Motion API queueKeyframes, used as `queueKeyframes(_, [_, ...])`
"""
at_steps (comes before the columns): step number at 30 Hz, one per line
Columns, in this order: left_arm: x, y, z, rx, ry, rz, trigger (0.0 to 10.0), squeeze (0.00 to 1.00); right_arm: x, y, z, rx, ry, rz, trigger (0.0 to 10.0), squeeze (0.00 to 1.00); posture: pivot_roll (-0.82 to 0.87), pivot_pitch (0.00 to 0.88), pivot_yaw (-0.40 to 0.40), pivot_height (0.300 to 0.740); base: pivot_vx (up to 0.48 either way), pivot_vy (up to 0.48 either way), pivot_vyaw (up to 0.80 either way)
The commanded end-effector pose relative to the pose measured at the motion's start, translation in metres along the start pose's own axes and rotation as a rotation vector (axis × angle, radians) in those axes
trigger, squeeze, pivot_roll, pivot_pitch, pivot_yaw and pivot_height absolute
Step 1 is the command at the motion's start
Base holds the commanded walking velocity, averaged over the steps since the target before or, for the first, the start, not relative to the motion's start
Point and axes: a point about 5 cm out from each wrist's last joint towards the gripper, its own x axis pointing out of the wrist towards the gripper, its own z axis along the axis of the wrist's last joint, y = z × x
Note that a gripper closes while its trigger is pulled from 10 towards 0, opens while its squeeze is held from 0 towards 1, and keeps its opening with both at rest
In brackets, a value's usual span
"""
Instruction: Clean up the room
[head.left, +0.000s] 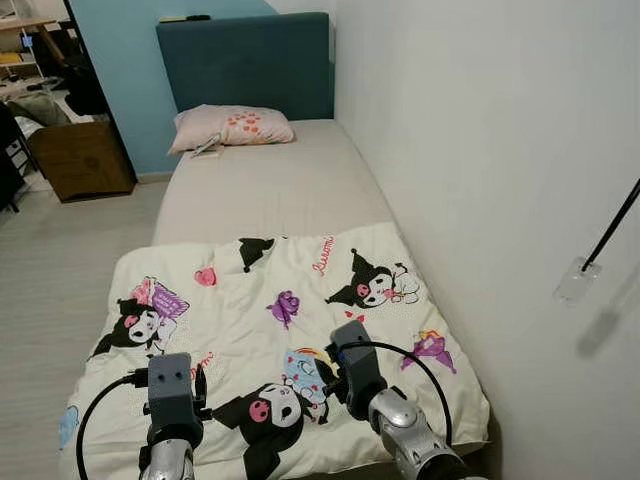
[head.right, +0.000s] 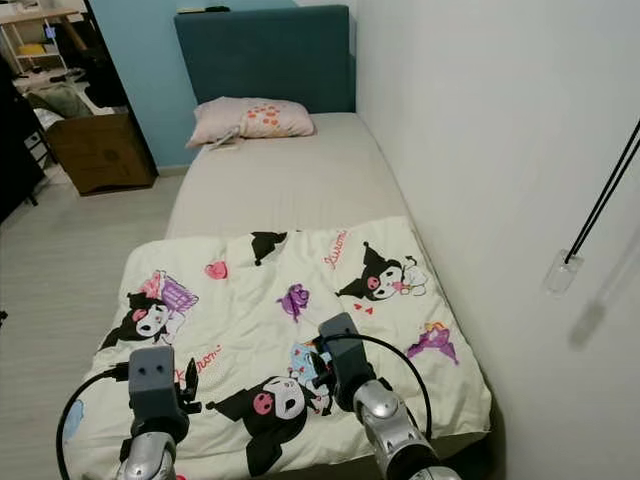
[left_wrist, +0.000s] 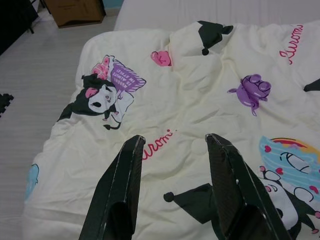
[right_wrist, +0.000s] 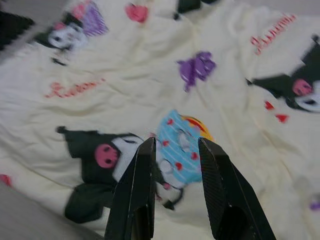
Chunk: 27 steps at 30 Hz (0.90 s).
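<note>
Over the cartoon-print blanket (head.left: 270, 330) I see my two arms: silver metal forearm casings, each topped by a dark grey boxy wrist module. A black cable loops out from each module and back along the arm. My left gripper (left_wrist: 175, 172) and right gripper (right_wrist: 175, 170) each carry two long black fingers, glossy, tapering toward the tips.

Soft matt cloth blanket (head.left: 270, 330) with printed cartoon figures, creased, pink cloth pillow (head.left: 232, 127) at far end, matt teal upholstered headboard (head.left: 245, 64), smooth beige mattress sheet (head.left: 275, 185), brown wooden box (head.left: 80, 158) far left, black fingers (left_wrist: 120, 190) with faint sheen
</note>
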Motion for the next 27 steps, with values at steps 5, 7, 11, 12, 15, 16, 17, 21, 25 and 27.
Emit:
queueKeyframes(5, [-0.001, 0.003, -0.003, 0.037, 0.019, -0.032, 10.0, 0.0, -0.002, -0.011, -0.009, 0.03, 0.078, -0.109, 10.0, 0.0, 0.02, 0.033, 0.002, 0.74, 0.0, 0.0, 0.0])
queueKeyframes(7, [-0.001, 0.003, -0.004, 0.056, 0.022, -0.047, 10.0, 0.0, -0.004, -0.015, -0.011, 0.086, 0.072, -0.153, 10.0, 0.0, 0.02, 0.034, 0.011, 0.74, 0.0, 0.0, 0.0])
queueKeyframes(11, [0.0, 0.002, -0.006, 0.076, 0.034, -0.061, 10.0, 0.0, -0.005, -0.016, -0.012, 0.094, 0.064, -0.164, 10.0, 0.0, 0.02, 0.033, 0.017, 0.74, 0.0, 0.0, 0.0])
queueKeyframes(12, [0.0, 0.001, -0.006, 0.087, 0.035, -0.078, 10.0, 0.0, -0.006, -0.016, -0.012, 0.095, 0.062, -0.169, 10.0, 0.0, 0.02, 0.033, 0.017, 0.74, 0.0, 0.0, 0.0])
queueKeyframes(15, [0.001, -0.002, -0.006, 0.091, 0.036, -0.1, 10.0, 0.0, -0.006, -0.017, -0.013, 0.097, 0.062, -0.177, 10.0, 0.0, 0.02, 0.032, 0.02, 0.74, 0.0, 0.0, 0.0])
queueKeyframes(16, [0.001, -0.002, -0.006, 0.091, 0.036, -0.1, 10.0, 0.0, -0.006, -0.017, -0.013, 0.097, 0.062, -0.177, 10.0, 0.0, 0.02, 0.032, 0.02, 0.74, 0.0, 0.0, 0.0])
queueKeyframes(17, [0.001, -0.002, -0.006, 0.084, 0.034, -0.096, 10.0, 0.0, -0.006, -0.017, -0.013, 0.098, 0.061, -0.179, 10.0, 0.0, 0.02, 0.032, 0.02, 0.74, 0.0, 0.0, 0.0])
queueKeyframes(21, [0.002, -0.002, -0.005, 0.076, 0.03, -0.082, 10.0, 0.0, -0.005, -0.016, -0.011, 0.091, 0.049, -0.176, 10.0, 0.0, 0.02, 0.031, 0.019, 0.74, 0.0, 0.0, 0.0])
queueKeyframes(25, [0.002, 0.0, -0.004, 0.078, 0.022, -0.066, 10.0, 0.0, -0.004, -0.015, -0.009, 0.083, 0.045, -0.164, 10.0, 0.0, 0.02, 0.031, 0.014, 0.74, 0.0, 0.0, 0.0])
queueKeyframes(27, [0.002, 0.001, -0.003, 0.078, 0.019, -0.059, 10.0, 0.0, -0.004, -0.014, -0.008, 0.075, 0.043, -0.156, 10.0, 0.0, 0.02, 0.031, 0.012, 0.74, 0.0, -0.214, 0.0])
